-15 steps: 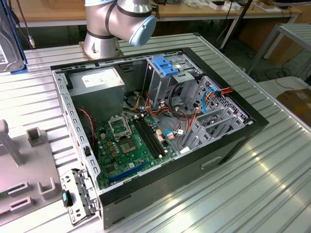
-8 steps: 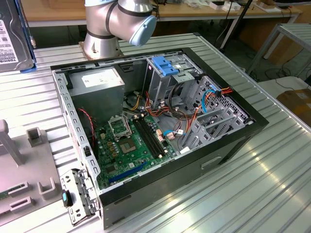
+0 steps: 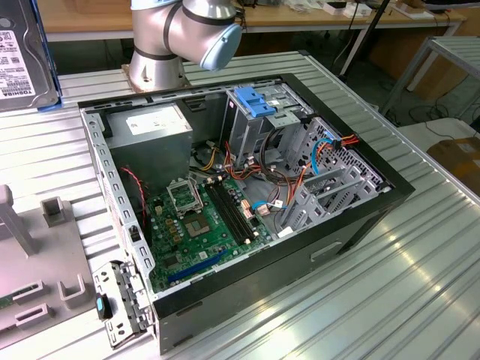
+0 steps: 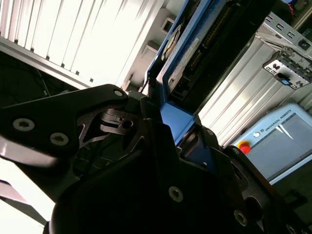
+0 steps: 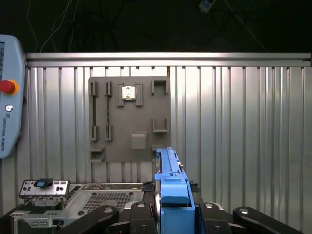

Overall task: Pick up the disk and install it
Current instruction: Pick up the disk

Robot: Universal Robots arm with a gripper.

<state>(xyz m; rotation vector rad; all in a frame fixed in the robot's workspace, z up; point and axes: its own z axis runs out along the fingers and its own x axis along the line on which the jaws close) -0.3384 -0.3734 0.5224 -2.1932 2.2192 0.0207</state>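
The disk (image 3: 22,64) hangs high at the exterior view's left, close to the camera, label side showing and a blue rail along its edge. In the first wrist view I see the disk (image 5: 170,183) edge-on, its blue rail rising between the black fingers of my gripper (image 5: 173,212), which is shut on it. In the second wrist view the disk (image 4: 195,46) stretches away from the gripper (image 4: 168,122), dark body framed by blue rails. The open computer case (image 3: 360,217) lies on the table, well apart from the disk.
A light-blue slotted bracket (image 3: 259,101) tops the drive cage at the case's far end. A grey fixture plate (image 5: 129,119) lies on the ribbed metal table (image 5: 243,136). A teach pendant (image 5: 7,112) rests beside it. The arm's base (image 3: 154,64) stands behind the case.
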